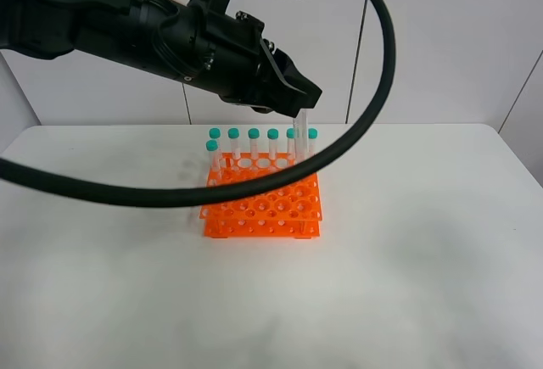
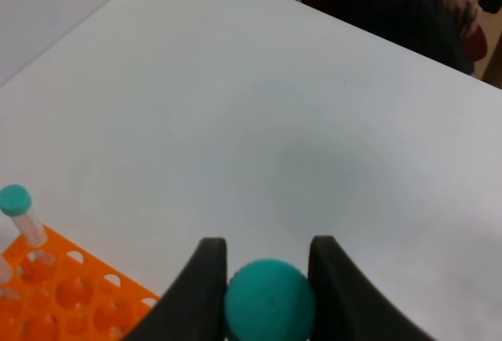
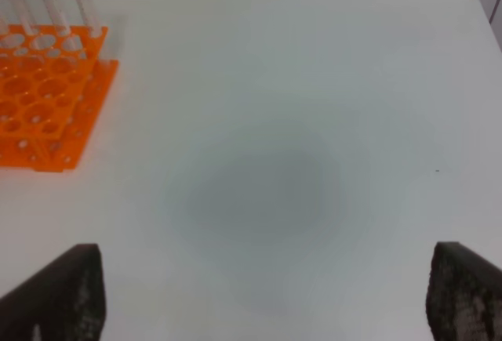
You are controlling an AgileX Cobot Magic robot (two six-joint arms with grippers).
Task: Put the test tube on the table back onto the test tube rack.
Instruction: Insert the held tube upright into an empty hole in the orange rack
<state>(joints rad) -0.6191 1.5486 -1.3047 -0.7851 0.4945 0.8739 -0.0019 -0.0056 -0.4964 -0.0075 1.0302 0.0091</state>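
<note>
My left fingers (image 2: 202, 294) are shut on the teal cap (image 2: 269, 302) of the tube (image 1: 299, 136), which hangs upright over the far right part of the rack (image 1: 263, 208), well above the other tubes (image 1: 254, 144). I cannot tell which hole is under its tip, so I would first line it over a free hole, then come down slowly and straight, and release only when it sits. My right fingers (image 3: 70, 294) stand wide and empty over the counter (image 1: 424, 259).
</note>
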